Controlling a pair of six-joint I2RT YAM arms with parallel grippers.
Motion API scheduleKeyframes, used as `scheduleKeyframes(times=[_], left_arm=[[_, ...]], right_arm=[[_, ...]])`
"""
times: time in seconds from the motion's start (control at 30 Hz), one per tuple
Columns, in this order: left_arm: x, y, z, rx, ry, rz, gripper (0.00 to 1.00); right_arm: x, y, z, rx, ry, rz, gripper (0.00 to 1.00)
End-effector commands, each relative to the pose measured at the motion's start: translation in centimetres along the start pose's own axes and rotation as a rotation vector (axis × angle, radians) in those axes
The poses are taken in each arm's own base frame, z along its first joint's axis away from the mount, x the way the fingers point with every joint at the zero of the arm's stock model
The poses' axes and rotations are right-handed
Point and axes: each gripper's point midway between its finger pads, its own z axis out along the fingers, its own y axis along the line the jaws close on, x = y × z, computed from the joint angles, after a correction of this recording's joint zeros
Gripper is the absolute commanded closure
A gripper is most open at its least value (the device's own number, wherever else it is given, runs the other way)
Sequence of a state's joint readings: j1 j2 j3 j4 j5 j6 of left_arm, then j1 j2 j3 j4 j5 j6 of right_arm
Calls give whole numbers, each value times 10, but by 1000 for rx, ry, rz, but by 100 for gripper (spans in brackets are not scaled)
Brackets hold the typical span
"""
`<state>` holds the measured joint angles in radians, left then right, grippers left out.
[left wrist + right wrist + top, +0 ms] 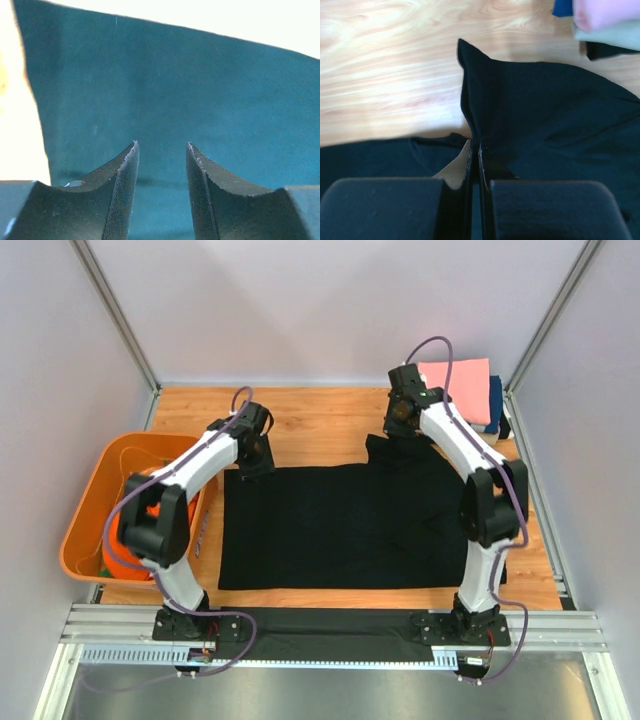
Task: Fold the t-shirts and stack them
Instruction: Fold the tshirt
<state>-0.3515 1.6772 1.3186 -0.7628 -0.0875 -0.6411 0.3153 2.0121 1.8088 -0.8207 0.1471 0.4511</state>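
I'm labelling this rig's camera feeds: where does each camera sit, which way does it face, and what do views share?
Top external: above, behind the bases, facing down at the black cloth t-shirt on the wooden table; both arms show.
Left wrist: faces that shirt past the open left gripper.
Right wrist: faces the table past the right gripper, shut on the shirt.
Shared: all show the shirt.

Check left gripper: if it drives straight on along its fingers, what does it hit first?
The flat black cloth t-shirt. It fills the left wrist view beyond the open left gripper, with nothing in between. How far off the cloth lies is unclear.
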Motion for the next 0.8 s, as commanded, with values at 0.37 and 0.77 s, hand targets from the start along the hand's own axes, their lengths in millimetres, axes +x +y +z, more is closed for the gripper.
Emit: scheduleKeyframes(times=[0.37,0.77], left_arm=[[-30,98,57,-287,57,-150,51],[-65,100,81,-289,11,-197,45]], right_arm=[[26,-18,-49,-70,-67,58,100],[44,-11,-44,-132,-21,63,100]])
